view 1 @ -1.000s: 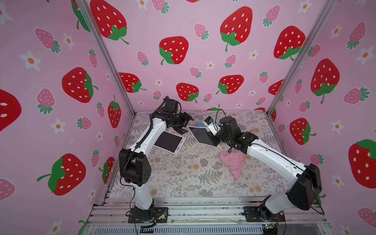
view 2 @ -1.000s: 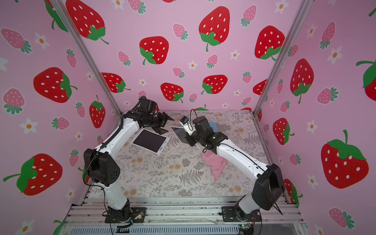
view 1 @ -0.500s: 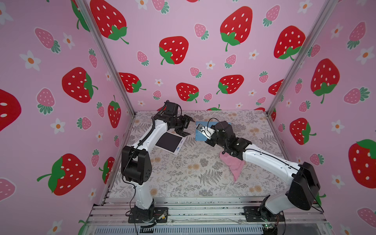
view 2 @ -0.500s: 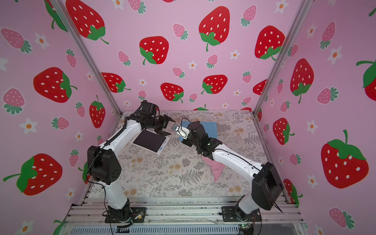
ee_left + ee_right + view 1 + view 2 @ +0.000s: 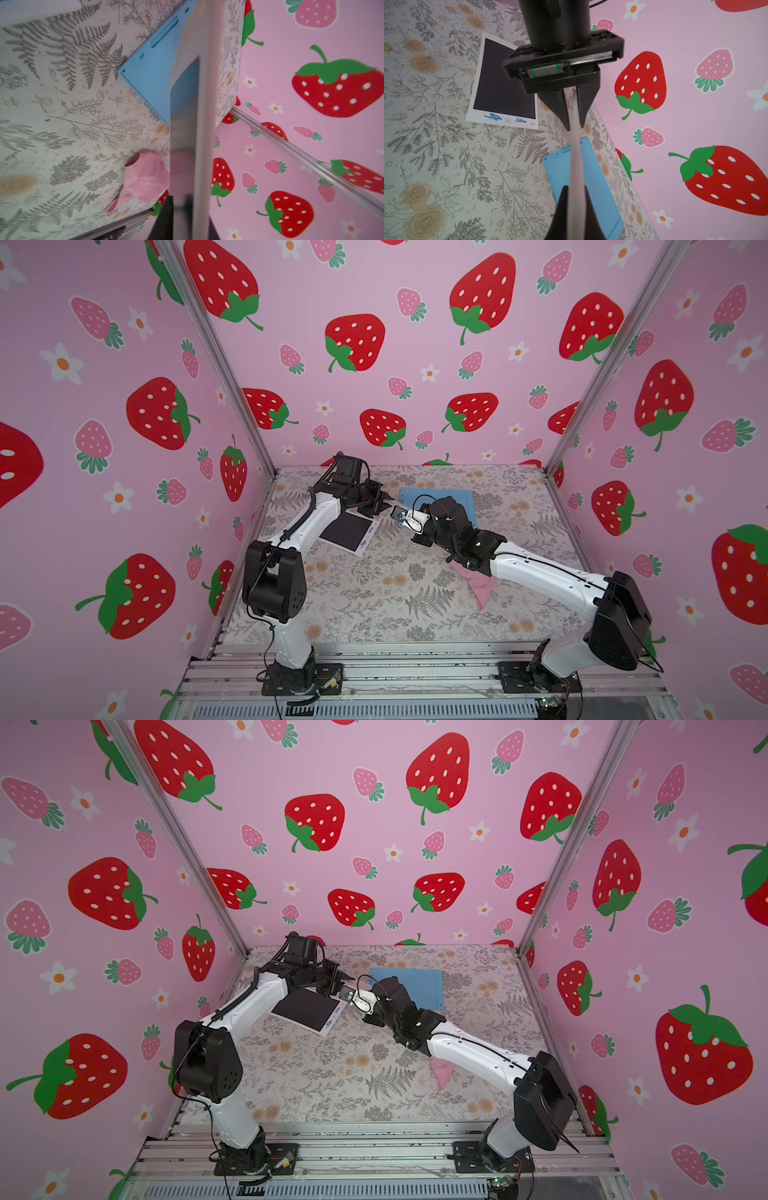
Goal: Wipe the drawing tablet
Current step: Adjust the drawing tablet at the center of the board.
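Between the two grippers, above the table (image 5: 374, 585), the tablet (image 5: 575, 153) hangs edge-on, its long axis running from one set of fingers to the other. The right gripper (image 5: 575, 187) is clamped on one end and the left gripper (image 5: 574, 124) is still closing on the opposite end, so for now only the right arm holds it. It sits over the gap between a white tablet (image 5: 347, 531) and a blue tablet (image 5: 436, 493), both lying flat. The cloth (image 5: 480, 589) lies on the table under the right forearm, well apart from the tablet and toward the front. The right arm is much the nearer to it. That arm would probably need to let go and reach back and down for the cloth while the left keeps the tablet up.
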